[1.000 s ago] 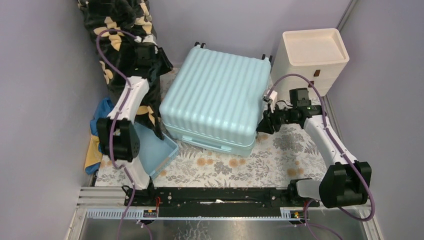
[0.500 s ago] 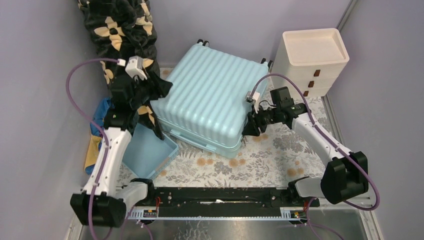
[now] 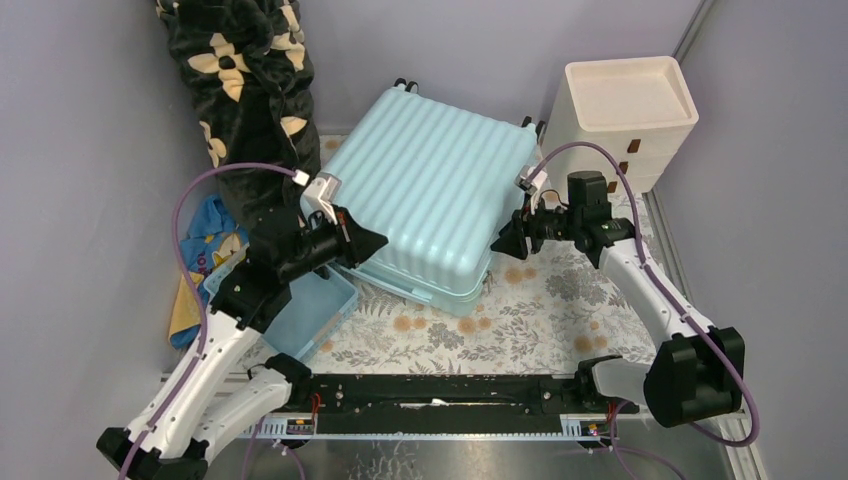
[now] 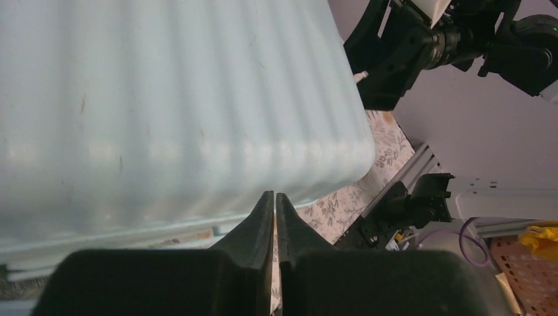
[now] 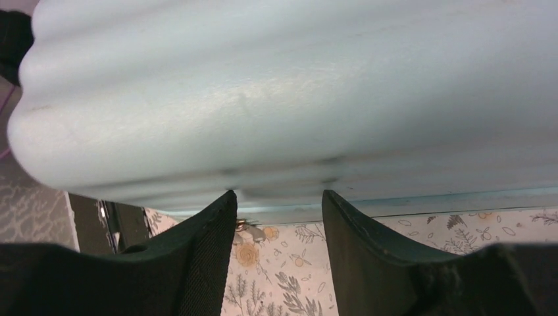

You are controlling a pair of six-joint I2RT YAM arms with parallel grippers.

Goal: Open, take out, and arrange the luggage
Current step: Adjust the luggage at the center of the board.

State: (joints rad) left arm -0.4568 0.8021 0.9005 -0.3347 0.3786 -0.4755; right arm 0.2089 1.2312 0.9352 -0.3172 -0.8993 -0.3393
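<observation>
Luggage (image 3: pixel 420 185) lies closed and flat on the floral mat (image 3: pixel 540 320), toward 12 o'clock. Left gripper (image 3: pixel 372 240), jaws nearly together, empty, sits at its 8 o'clock corner. Right gripper (image 3: pixel 497 243), jaws apart, empty, faces the 4 o'clock seam. Opening, unpacking and arranging are all outstanding.

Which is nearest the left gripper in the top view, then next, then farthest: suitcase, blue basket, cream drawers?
1. The suitcase, directly in front of the left gripper, mid-table.
2. The blue basket, just behind it, toward the arm bases.
3. The cream drawers, in the far right corner.
</observation>
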